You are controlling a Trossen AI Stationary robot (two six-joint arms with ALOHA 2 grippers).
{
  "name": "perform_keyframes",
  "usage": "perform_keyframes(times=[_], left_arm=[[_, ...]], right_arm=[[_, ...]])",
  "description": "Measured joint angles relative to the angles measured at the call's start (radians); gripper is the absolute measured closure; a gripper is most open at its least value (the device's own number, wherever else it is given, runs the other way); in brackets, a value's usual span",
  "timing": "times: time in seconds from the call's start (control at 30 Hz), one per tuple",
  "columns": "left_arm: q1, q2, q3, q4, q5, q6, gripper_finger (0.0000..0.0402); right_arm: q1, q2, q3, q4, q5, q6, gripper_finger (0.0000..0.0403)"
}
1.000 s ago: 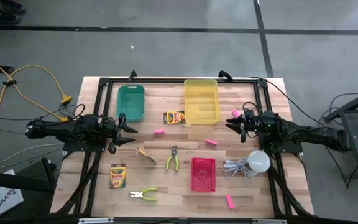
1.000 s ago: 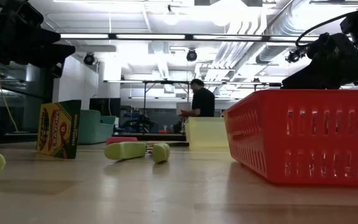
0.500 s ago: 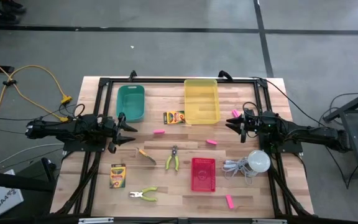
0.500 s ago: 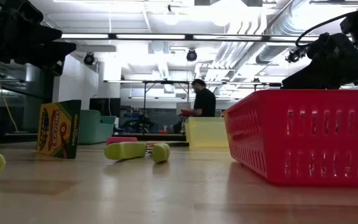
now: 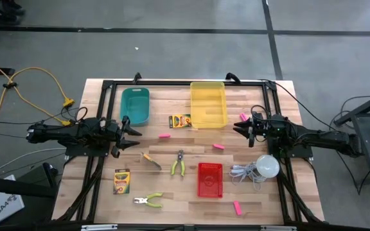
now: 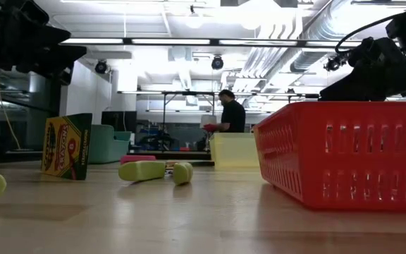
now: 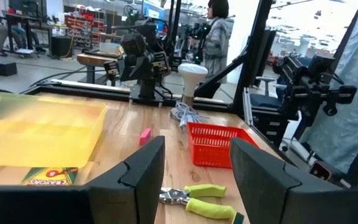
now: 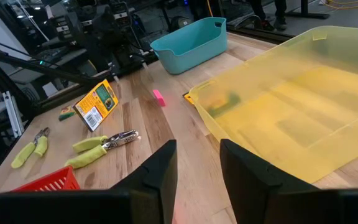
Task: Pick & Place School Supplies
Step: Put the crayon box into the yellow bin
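Crayon boxes and pink erasers lay scattered over the wooden table [image 5: 172,192], none of them held. Nearest the front edge, one eraser [image 5: 236,206] lay beside the red basket [image 5: 210,179], just off its right front corner. Further left, a crayon box [image 5: 121,181] rested flat, with green-handled pliers [image 5: 149,201] in front of it. A second pair of pliers [image 5: 178,164] sat left of the basket, and a white bulb with its coiled cord [image 5: 266,165] lay to the basket's right.

Past the middle, a second eraser [image 5: 218,146] lay between the basket and the yellow tray [image 5: 209,104], and a third [image 5: 164,136] lay well to its left, near the left gripper. Another crayon box [image 5: 180,120] touched the yellow tray's left front corner. A fourth eraser [image 5: 243,117] lay right of that tray, close to the right gripper. The teal bin [image 5: 135,106] stood at the far left, well apart from the tray.

The left gripper [image 5: 132,134] hung over the table's left side, its fingers [image 7: 142,171] apart and holding nothing. The right gripper [image 5: 241,128] hung over the right side, its fingers [image 8: 160,168] likewise apart and empty.

Beyond the table, a person [image 6: 229,115] stood in the room.
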Motion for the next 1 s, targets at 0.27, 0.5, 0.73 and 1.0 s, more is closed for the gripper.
perform_keyframes(times=[0.27, 0.5, 0.73, 1.0], left_arm=[[0.000, 0.003, 0.000, -0.002, 0.045, -0.048, 0.0224], [0.000, 0.136, 0.094, -0.075, 0.046, -0.013, 0.0224], [-0.025, 0.420, 0.274, -0.161, 0.053, 0.068, 0.0224], [-0.115, 0.727, 0.453, -0.252, 0.058, 0.130, 0.0224]], right_arm=[[0.000, 0.000, 0.000, 0.000, 0.000, 0.000, 0.0292], [0.000, 0.000, 0.000, 0.000, 0.000, 0.000, 0.0292], [0.000, 0.000, 0.000, 0.000, 0.000, 0.000, 0.0292], [0.000, 0.000, 0.000, 0.000, 0.000, 0.000, 0.0292]])
